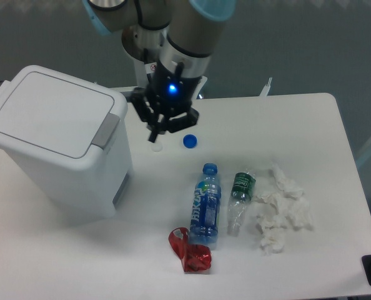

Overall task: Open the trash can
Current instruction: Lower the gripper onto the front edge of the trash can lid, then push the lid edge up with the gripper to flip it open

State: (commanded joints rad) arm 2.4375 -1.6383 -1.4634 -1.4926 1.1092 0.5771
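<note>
Lid flat shut on trash can (57,140), left of frame.
Gripper (163,124) hanging with fingers spread just right of its grey tab (107,129), bare table (310,119) stretching right.

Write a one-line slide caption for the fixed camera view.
Gripper hovering beside the closed trash can, near its grey tab; bottles and tissue on the table.

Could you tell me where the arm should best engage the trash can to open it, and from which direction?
Go for the grey push tab at the trash can lid's right edge, coming from above. It is a sloping strip beside the flat lid, so pressing probably suits better than gripping. The end effector hovers just right of it.
</note>
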